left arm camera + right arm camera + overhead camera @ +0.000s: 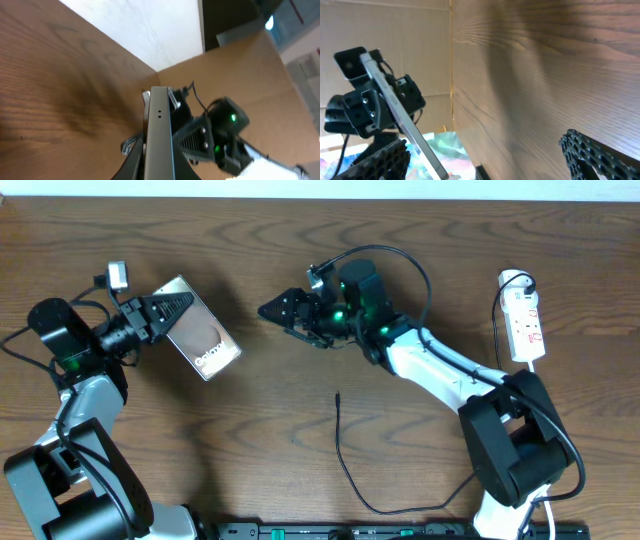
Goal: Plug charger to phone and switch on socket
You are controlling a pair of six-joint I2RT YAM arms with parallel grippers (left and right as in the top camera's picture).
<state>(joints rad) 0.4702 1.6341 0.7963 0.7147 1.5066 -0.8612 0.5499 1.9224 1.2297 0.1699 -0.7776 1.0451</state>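
My left gripper (pixel 176 310) is shut on the phone (pixel 207 345), a shiny silver slab with white "Galaxy" lettering, held tilted above the table at the left. In the left wrist view the phone (pixel 159 125) shows edge-on between the jaws. My right gripper (pixel 281 317) is open a short way right of the phone and points at it, holding nothing. In the right wrist view the phone (pixel 395 110) stands ahead between the spread fingers (pixel 592 155). The charger (pixel 345 460) lies loose on the table, its tip (pixel 338 394) at the centre. The socket (pixel 524 320) lies at the far right.
The socket's black cord (pixel 497 320) runs along its left side. A black rail (pixel 400 531) lines the table's front edge. The right arm's base (pixel 510 450) stands front right, the left arm's base (pixel 60 490) front left. A cardboard wall (pixel 395 30) borders the table.
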